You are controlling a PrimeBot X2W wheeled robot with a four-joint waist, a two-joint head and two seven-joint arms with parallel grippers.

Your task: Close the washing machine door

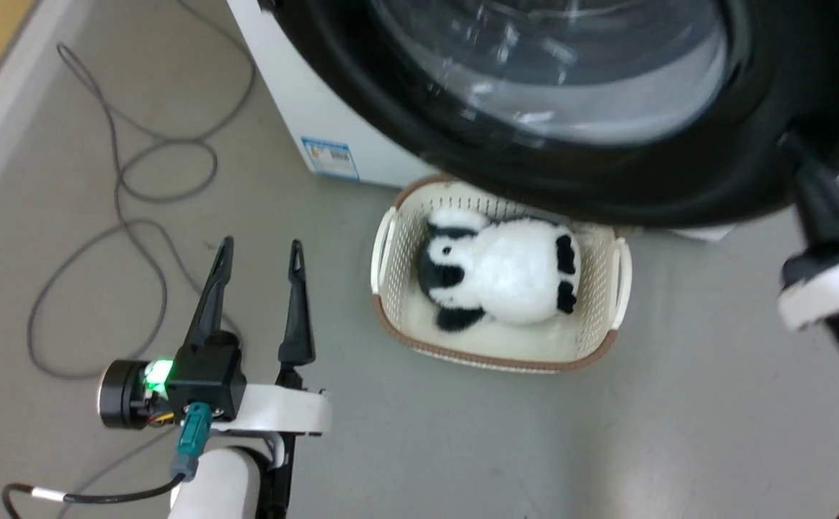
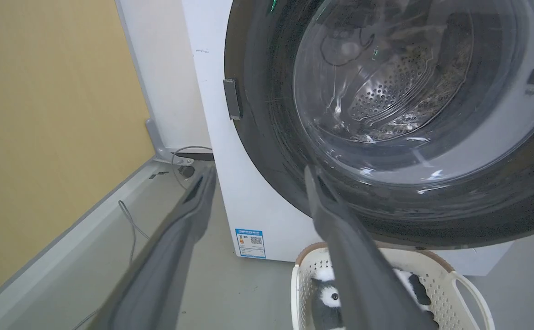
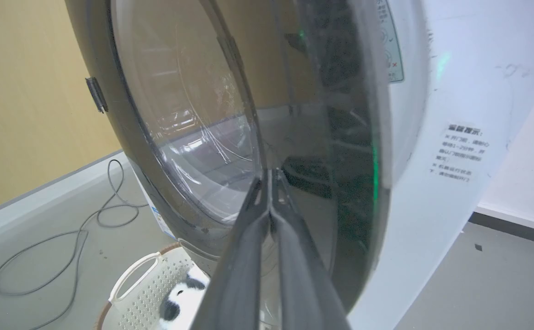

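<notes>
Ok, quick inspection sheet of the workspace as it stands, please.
Surface: grey floor, smooth.
Job's things: washing machine door ajar, latch not yet home; washing machine white, blue label low.
Clutter: cream basket holding a panda plush, below the door.
Grippers: left gripper open, holding nothing; right gripper shut, tips against the door.
Cables: grey cable looped on the floor at left.
Surroundings: yellow wall, pale skirting.
</notes>
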